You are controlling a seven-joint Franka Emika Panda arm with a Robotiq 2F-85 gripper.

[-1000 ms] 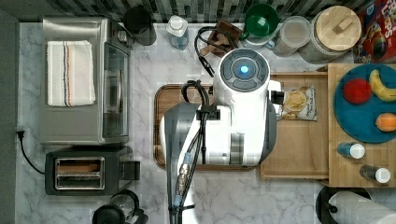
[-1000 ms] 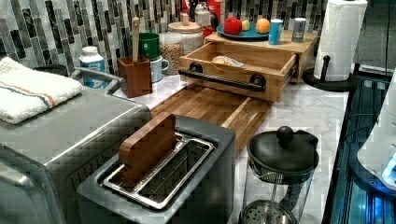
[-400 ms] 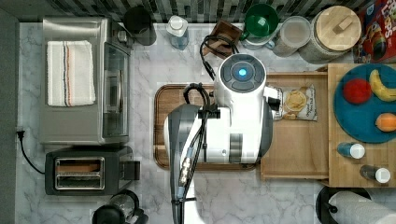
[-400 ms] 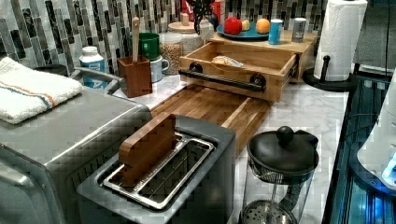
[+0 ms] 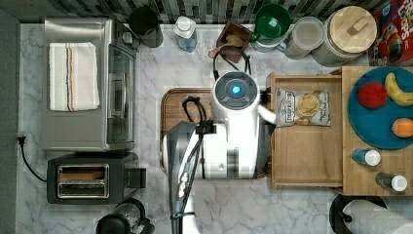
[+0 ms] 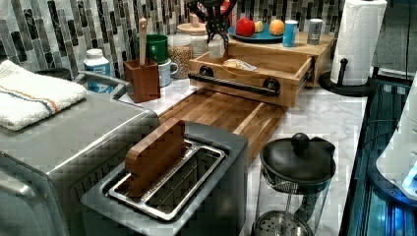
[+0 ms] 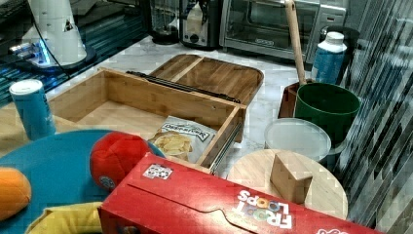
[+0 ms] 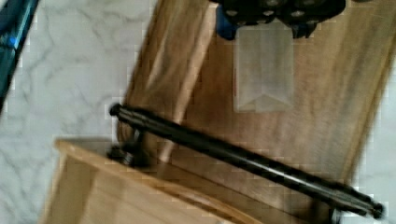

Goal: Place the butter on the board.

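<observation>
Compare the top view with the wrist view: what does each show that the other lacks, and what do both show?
Top view's own: the toaster, the oven, the chips bag in the drawer, and the fruit plate. Wrist view's own: the butter clamped in the gripper over the board, and the drawer's black handle. Both: the board, the drawer and the marble counter.
</observation>
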